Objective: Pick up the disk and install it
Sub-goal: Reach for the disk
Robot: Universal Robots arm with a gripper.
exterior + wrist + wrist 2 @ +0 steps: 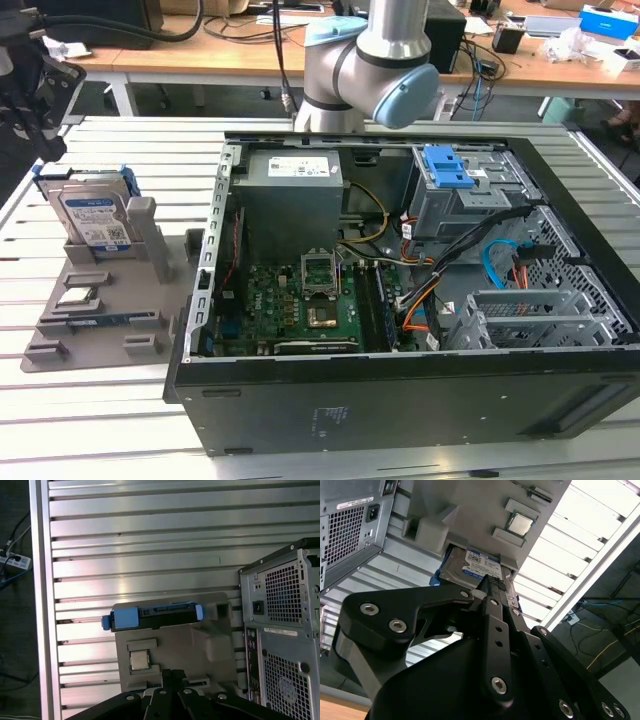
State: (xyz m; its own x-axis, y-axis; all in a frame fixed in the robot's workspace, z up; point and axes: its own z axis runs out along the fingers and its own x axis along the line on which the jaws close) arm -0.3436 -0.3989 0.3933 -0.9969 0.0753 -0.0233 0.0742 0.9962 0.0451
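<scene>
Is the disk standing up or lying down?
Standing up. The disk rests on its edge in the grey holder, beside the computer case.

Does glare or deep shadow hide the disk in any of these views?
No. Second wrist view: the table slats burn out to white, but the disk is evenly lit. First wrist view: a bright sheen lies on the slats, off the disk. Exterior view: even light on the disk; it is dimmer inside the computer case.
</scene>
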